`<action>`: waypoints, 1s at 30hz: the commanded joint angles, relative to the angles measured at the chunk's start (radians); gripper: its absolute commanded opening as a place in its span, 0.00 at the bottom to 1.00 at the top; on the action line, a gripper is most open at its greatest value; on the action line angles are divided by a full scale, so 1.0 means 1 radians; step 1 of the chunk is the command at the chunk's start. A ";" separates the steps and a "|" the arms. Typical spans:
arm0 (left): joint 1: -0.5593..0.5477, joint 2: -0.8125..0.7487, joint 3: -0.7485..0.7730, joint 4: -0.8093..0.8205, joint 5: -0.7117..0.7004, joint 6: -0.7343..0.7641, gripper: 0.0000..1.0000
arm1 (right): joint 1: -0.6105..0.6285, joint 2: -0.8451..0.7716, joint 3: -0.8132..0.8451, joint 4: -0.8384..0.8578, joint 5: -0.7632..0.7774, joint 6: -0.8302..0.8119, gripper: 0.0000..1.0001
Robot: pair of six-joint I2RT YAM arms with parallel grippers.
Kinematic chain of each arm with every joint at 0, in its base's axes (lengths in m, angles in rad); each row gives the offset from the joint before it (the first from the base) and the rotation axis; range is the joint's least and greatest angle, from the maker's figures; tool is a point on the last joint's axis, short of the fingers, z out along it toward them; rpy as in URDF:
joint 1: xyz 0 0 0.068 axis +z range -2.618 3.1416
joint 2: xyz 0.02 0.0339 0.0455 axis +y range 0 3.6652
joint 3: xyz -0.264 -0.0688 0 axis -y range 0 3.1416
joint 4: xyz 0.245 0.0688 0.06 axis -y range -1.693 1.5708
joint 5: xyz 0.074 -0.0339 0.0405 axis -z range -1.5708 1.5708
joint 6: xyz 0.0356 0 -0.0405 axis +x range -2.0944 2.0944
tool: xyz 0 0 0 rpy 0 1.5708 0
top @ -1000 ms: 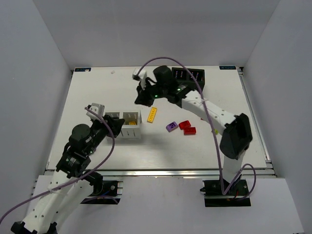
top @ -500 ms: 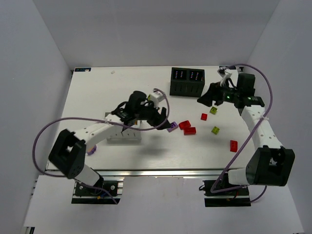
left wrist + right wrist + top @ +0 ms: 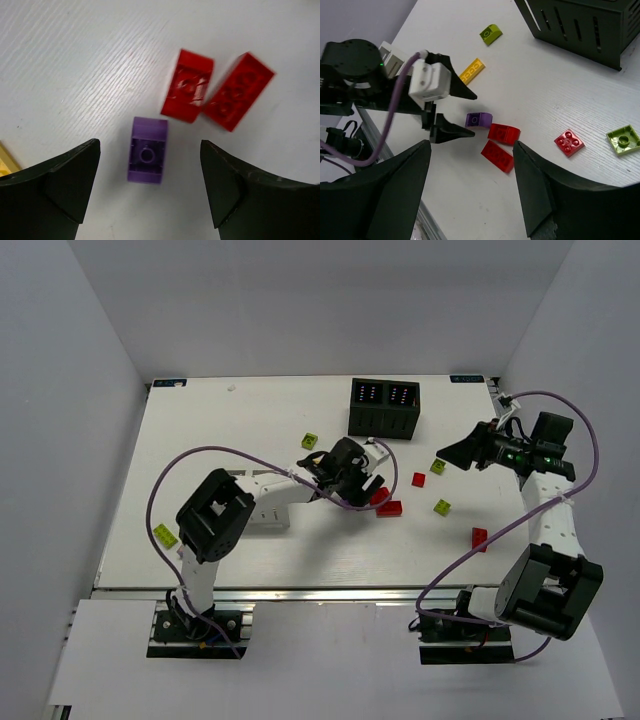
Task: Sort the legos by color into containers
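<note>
Your left pincer (image 3: 472, 116) has swung in, open over the purple lego (image 3: 147, 156), ready to grip; your right pincer (image 3: 452, 454), open and empty, has retreated toward the right edge.

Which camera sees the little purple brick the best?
The left wrist view: the purple brick lies large and sharp between the left gripper's open fingers. The right wrist view shows it small, beside two red bricks. In the top view that gripper covers it.
</note>
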 commanded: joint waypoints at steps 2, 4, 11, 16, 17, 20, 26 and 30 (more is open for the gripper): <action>0.000 0.017 0.056 -0.038 -0.149 0.080 0.91 | -0.018 -0.034 -0.016 0.004 -0.071 -0.048 0.72; 0.000 0.031 0.066 -0.045 -0.154 0.085 0.91 | -0.021 -0.034 -0.019 0.004 -0.077 -0.048 0.72; 0.000 0.062 0.064 -0.073 -0.118 0.080 0.84 | -0.034 -0.031 -0.027 0.007 -0.090 -0.048 0.72; 0.000 0.062 0.047 -0.073 -0.080 0.074 0.76 | -0.043 -0.035 -0.033 0.010 -0.105 -0.046 0.72; 0.000 0.062 0.046 -0.076 -0.080 0.072 0.75 | -0.044 -0.035 -0.035 0.012 -0.108 -0.045 0.72; 0.000 0.060 0.047 -0.082 -0.080 0.051 0.69 | -0.047 -0.035 -0.036 0.013 -0.113 -0.043 0.72; 0.000 0.062 0.041 -0.091 -0.042 0.031 0.68 | -0.055 -0.049 -0.045 0.024 -0.128 -0.034 0.71; 0.000 0.062 0.041 -0.093 -0.035 0.019 0.66 | -0.061 -0.057 -0.050 0.032 -0.139 -0.027 0.71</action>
